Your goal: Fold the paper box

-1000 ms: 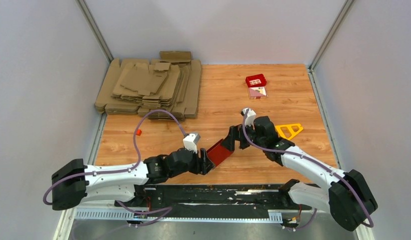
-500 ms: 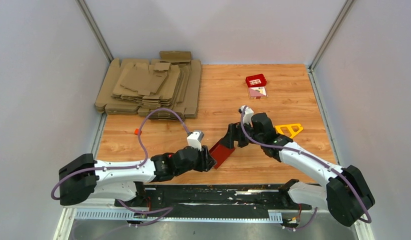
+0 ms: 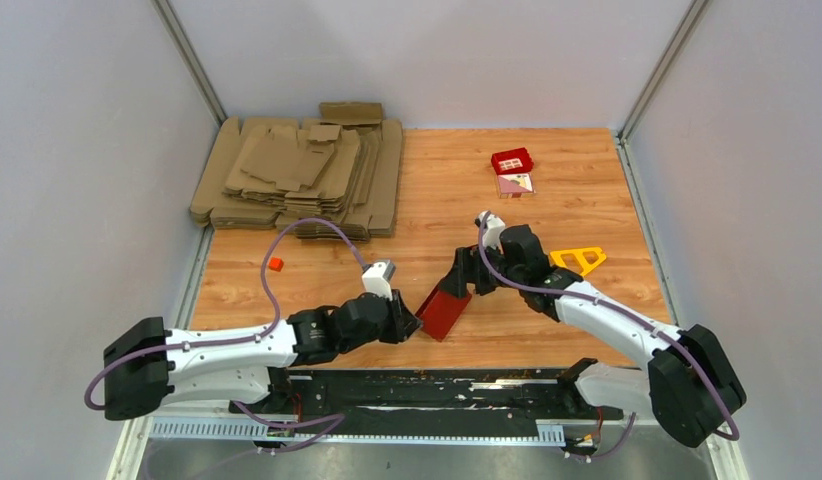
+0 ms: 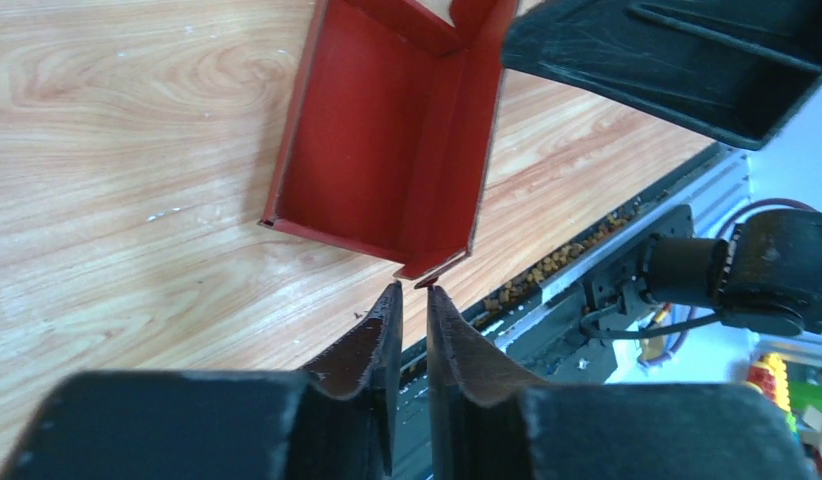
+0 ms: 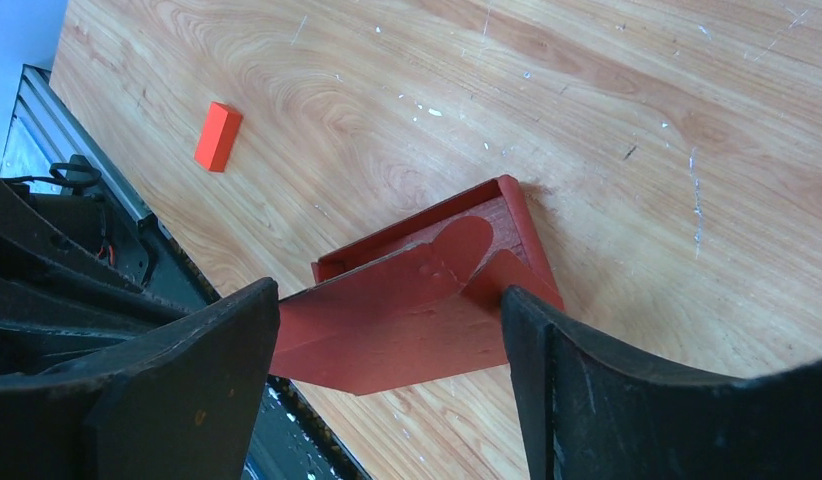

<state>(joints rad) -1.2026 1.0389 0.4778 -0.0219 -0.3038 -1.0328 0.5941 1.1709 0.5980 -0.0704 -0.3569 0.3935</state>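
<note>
- Red paper box (image 3: pixel 442 312), a shallow open tray of plain card, sits near the front middle of the wooden table (image 3: pixel 587 190), between the two arms.
- From above, the paper box slants, its far end up at the right gripper (image 5: pixel 387 298) and its near end at the left gripper's fingertips.
- In the right wrist view, the right gripper's jaws are spread wide. The box's folded end sits between them, with card meeting a finger on each side.
- In the left wrist view, the left gripper (image 4: pixel 409 293) has its jaws almost closed, with only a thin slit between them.
- The box's near corner sits right at those tips. Whether the card is pinched there cannot be told.
- A small orange block (image 3: pixel 275 264) lies on the table, well to the left of the box.
- A pile of brown cardboard sheets (image 3: pixel 297 175) fills the far left corner.
- A yellow triangular frame (image 3: pixel 579 260) lies just beside the right arm.
</note>
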